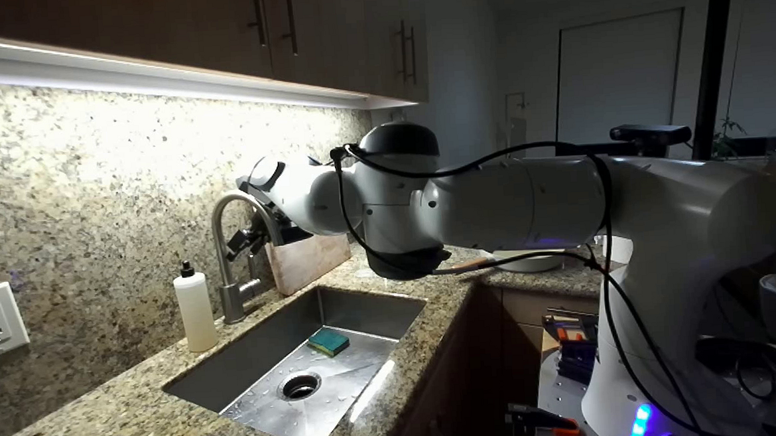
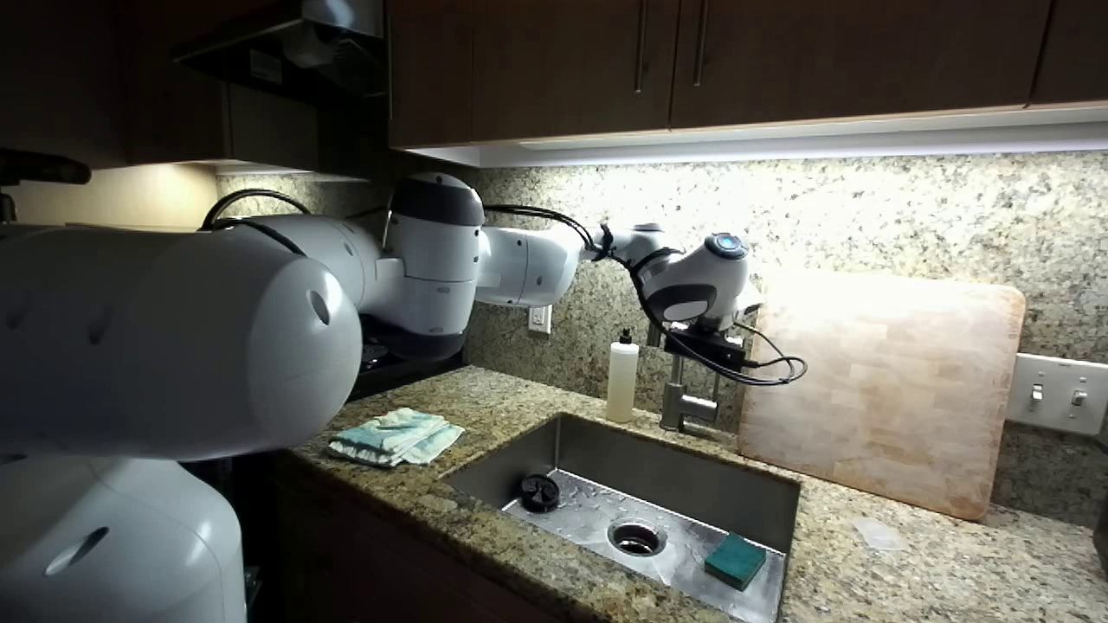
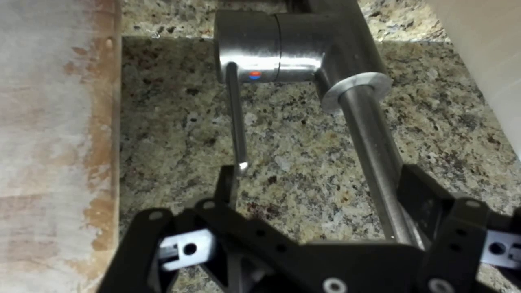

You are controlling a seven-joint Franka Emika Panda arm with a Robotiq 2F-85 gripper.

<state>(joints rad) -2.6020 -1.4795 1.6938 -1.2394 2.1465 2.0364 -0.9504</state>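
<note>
At the back of the sink [image 2: 675,467], faucet [image 3: 301,49] stands ahead of gripper [image 3: 319,183], jaws spread apart; lever [image 3: 237,118] just beside one finger [image 3: 224,184], spout [image 3: 372,150] near the other; contact unclear.

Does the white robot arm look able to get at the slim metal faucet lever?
Probably yes: nothing visibly blocks the slim metal lever beside the open jaws, though the nearby grey tubular spout could hinder closing.

rounded white arm [image 1: 513,205] is capped in blk, strung w/ blk cables [image 1: 605,186]; blue light [image 1: 640,424] is lit lower rt in an ext. view. blk gripper [image 3: 317,179], bottom of wrist view, is fitted w/ silver plates [image 3: 205,244] & screws [image 3: 334,285].
</note>
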